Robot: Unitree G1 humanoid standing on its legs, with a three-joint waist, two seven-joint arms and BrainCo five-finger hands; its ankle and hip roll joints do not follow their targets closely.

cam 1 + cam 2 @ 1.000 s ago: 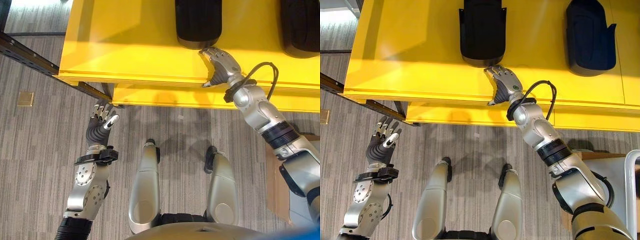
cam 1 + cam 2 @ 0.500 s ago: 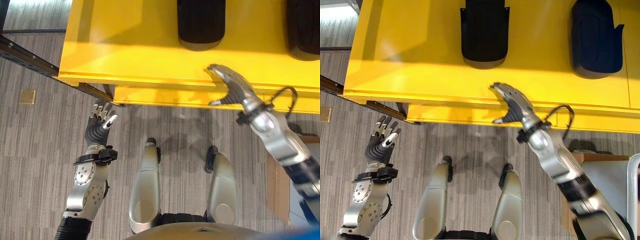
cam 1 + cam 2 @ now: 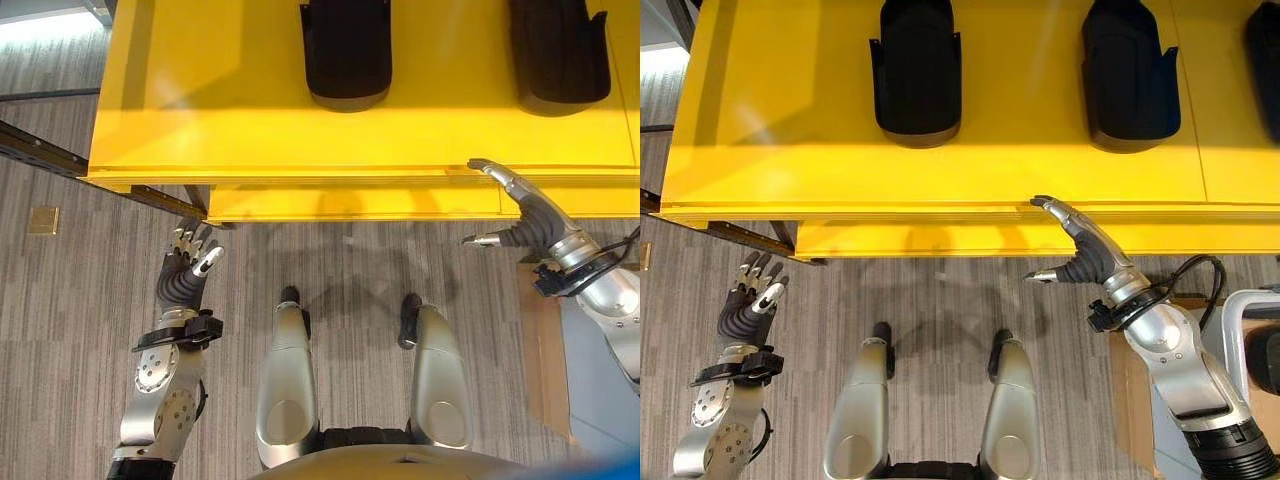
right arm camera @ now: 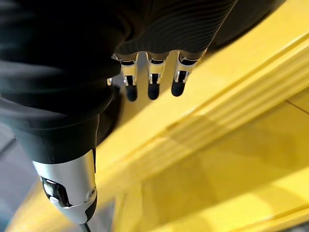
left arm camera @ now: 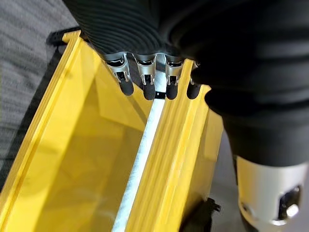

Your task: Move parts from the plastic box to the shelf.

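My right hand (image 3: 1080, 252) hangs empty, fingers spread, beside the yellow shelf (image 3: 940, 170) edge — a careless swing could clip it.

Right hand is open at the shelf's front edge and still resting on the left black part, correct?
Not quite. The right hand is open at the yellow shelf front edge, but it touches nothing; the left black part lies apart, farther back on the shelf. The right eye view shows this.
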